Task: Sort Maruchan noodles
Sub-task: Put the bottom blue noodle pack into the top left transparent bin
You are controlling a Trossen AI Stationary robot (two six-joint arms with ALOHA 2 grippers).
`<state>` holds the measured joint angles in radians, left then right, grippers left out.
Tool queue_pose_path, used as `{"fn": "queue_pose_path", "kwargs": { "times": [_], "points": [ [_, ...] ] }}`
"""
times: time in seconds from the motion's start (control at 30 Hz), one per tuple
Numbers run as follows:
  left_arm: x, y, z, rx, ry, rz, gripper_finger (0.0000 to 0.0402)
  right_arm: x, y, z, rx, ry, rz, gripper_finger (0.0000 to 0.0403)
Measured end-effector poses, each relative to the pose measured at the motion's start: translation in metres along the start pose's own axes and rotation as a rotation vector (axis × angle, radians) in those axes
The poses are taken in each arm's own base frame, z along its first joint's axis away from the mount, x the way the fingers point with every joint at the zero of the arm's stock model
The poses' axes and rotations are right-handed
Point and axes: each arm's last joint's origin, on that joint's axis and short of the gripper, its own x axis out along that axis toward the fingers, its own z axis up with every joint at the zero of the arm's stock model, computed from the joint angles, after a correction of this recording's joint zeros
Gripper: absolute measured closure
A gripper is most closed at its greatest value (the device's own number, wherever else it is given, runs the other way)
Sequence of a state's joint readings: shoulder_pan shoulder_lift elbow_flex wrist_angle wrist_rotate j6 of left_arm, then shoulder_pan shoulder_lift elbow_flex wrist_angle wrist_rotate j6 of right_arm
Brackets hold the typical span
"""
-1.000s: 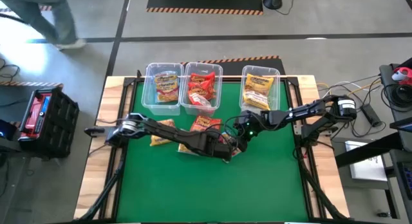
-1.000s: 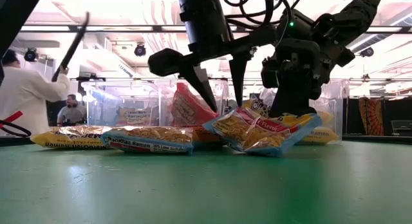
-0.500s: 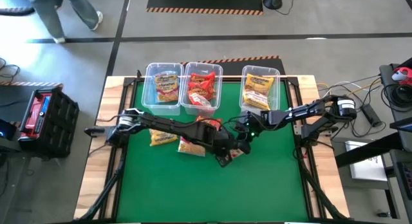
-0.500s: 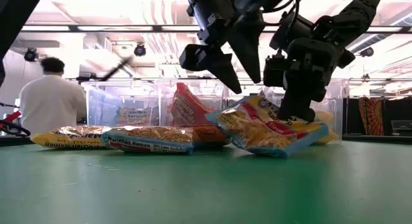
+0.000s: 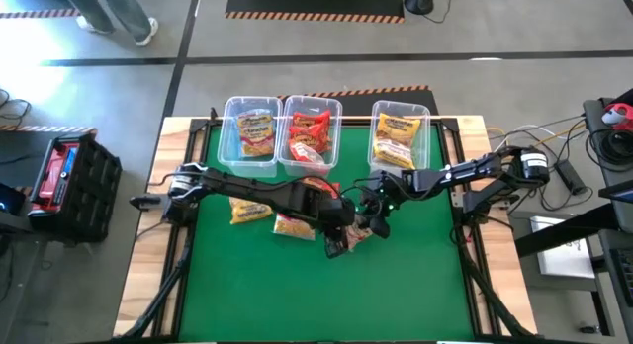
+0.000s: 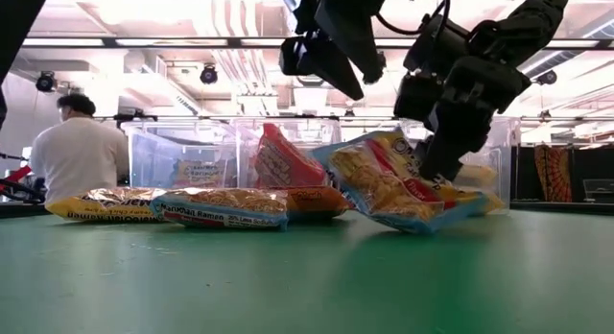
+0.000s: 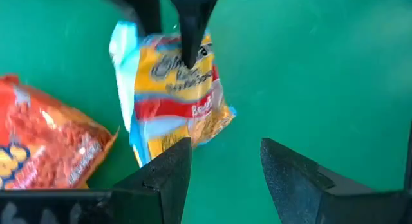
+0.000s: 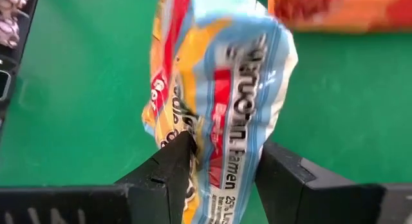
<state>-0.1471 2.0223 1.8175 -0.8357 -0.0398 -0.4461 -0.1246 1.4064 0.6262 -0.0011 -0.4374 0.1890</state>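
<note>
**Packet Tilted Up in a Thin Grip**

The right gripper (image 8: 219, 169) pinched a yellow-and-blue noodle packet (image 6: 389, 185) by its edge, one end resting on the green worktop (image 5: 415, 285) near the centre. The left gripper (image 6: 331, 46) hovered above, fingers spread and empty. The crinkly wrapper could slip free, since little plastic was caught.

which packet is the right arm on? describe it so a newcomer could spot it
Start at the three clear bins along the green table's far edge, then come toward mid-table where both arms meet. The packet there is pinched by the right end effector. Unlike the flat loose packets nearby, it is tipped up on edge, yellow with a red band and light-blue trim.
</note>
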Motion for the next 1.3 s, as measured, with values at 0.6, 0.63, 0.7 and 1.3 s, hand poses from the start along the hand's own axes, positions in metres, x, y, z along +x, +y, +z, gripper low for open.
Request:
{"fn": "queue_pose_path", "kwargs": {
  "times": [0.6,0.63,0.7,1.3],
  "points": [
    [-0.010,0.054,-0.048,-0.129,-0.239,-0.051,0.0232,-0.004,-0.008,0.019,-0.024,-0.210,-0.161,0.0262],
    [-0.008,0.056,-0.053,-0.136,-0.282,-0.061,0.0232,-0.004,-0.008,0.019,-0.024,-0.212,-0.160,0.0262],
    [-0.004,0.059,-0.061,-0.141,-0.339,-0.084,0.0232,-0.005,-0.008,0.020,-0.026,-0.215,-0.160,0.0262],
    [-0.005,0.063,-0.065,0.002,-0.465,0.042,0.0232,-0.004,-0.003,0.020,-0.307,-0.187,-0.050,0.0262]
  ]
}}
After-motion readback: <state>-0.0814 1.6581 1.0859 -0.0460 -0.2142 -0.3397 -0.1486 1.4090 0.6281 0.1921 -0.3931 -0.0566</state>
